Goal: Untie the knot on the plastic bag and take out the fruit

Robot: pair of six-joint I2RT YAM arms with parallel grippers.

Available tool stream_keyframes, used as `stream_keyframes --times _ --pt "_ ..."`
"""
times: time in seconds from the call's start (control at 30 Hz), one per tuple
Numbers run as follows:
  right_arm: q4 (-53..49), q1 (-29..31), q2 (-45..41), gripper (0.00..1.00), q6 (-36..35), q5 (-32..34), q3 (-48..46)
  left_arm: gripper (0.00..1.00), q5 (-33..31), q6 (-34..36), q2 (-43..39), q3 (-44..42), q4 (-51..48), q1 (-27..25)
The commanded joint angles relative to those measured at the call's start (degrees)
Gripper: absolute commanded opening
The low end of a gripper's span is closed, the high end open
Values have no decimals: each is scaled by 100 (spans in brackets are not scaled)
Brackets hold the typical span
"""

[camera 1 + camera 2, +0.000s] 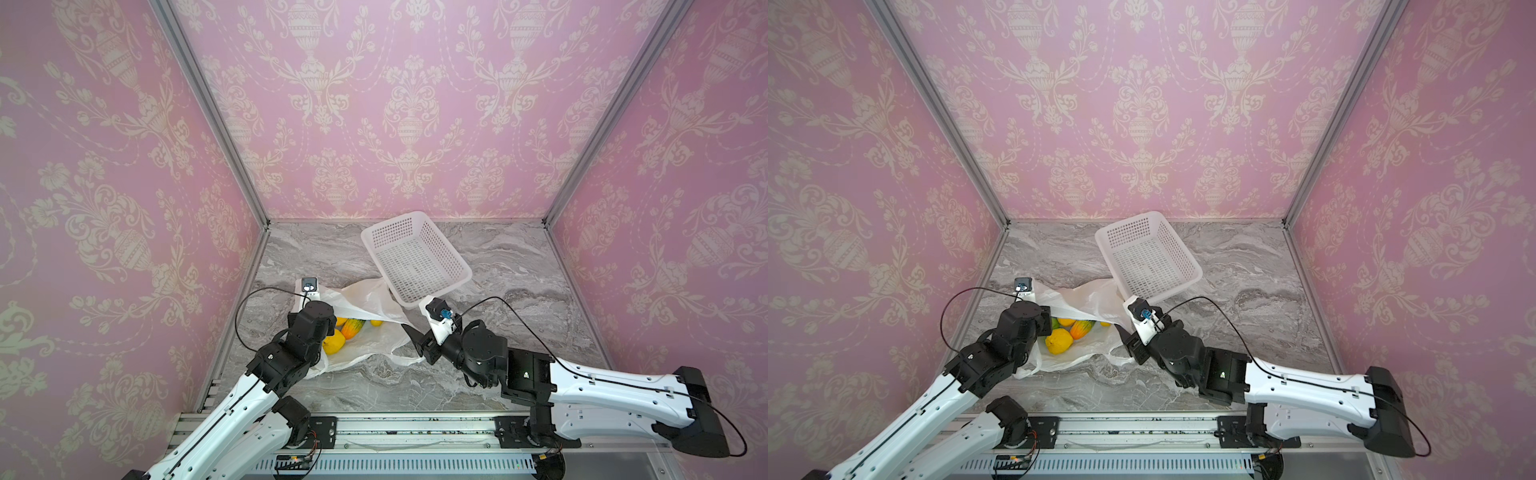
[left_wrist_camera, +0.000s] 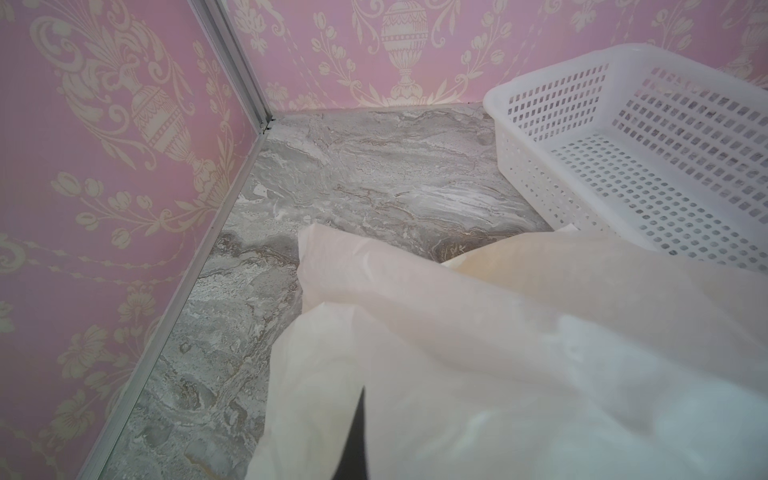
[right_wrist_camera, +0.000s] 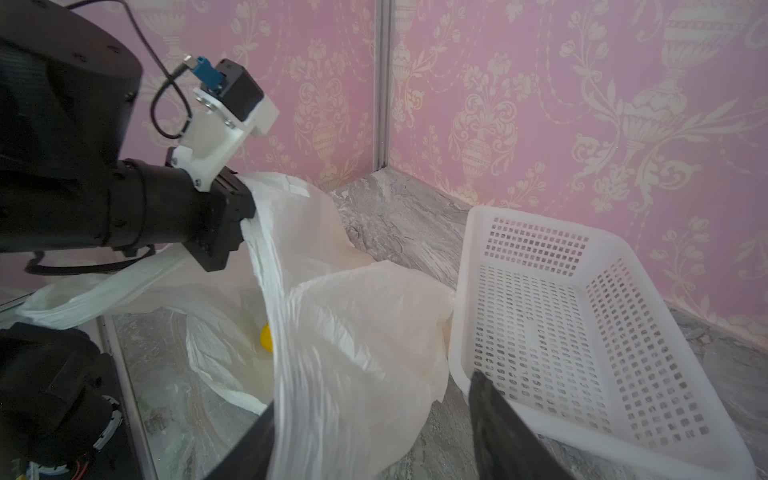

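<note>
The bag (image 1: 361,299) lies open on the table (image 1: 519,266), left of centre, with one fold against the basket (image 1: 446,249). The left gripper (image 3: 245,212) is clamped on a bunched edge of it (held up off the table). The right gripper (image 3: 374,440) has its fingers spread, and a strip of film runs between them. Fruit (image 1: 333,343) sits inside the mouth.
</note>
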Motion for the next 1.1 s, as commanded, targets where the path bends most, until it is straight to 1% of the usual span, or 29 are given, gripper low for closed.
stream_keyframes --times 0.0,0.07,0.13,0.17,0.2,0.27,0.3,0.43,0.53,0.57,0.7,0.8,0.97,1.07 --pt "-119 394 321 62 -340 104 441 0 84 152 157 90 42 78" --pt "-99 600 762 62 -296 79 674 0 108 165 209 122 82 87" --pt "-188 636 1189 62 -211 16 912 0 160 178 219 146 138 93" --pt "-209 636 1361 63 -200 122 973 0 181 178 210 147 148 102" --pt "-181 629 1463 64 -172 362 974 0 194 178 180 155 142 103" --pt "-89 565 1482 71 -113 682 818 0 175 186 120 182 111 128" --pt "-86 481 1402 76 -50 698 730 0 165 187 95 193 102 150" --pt "-288 155 1145 94 282 397 582 0 256 188 87 304 76 190" --pt "-765 -299 1504 100 821 -46 868 0 298 195 49 310 18 204" --pt "-799 -419 1718 100 926 -163 934 0 282 204 11 493 7 199" --pt "-890 -802 2745 100 1269 -432 1365 0 154 217 -97 548 -4 217" --pt "-998 -1040 3599 97 1411 -620 1914 0 -47 235 -24 666 -38 259" --pt "-1096 -1292 4748 86 1469 -701 3016 0 -356 258 58 723 2 329" --pt "-1309 -1467 5421 76 1399 -702 3857 0 -554 257 -54 666 50 391"
